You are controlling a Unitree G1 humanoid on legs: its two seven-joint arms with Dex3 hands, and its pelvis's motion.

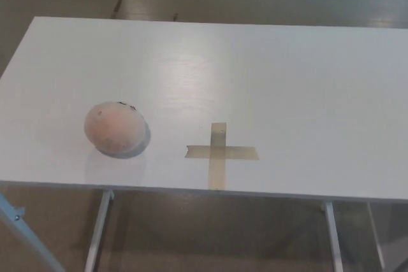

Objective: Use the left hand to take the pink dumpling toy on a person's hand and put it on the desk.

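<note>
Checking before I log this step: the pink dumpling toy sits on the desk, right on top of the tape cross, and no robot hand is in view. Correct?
Not quite. The head view shows the pink dumpling toy resting on the desk to the left of the tape cross, apart from it, not on top. The rest holds: no robot hand is in view.
</note>
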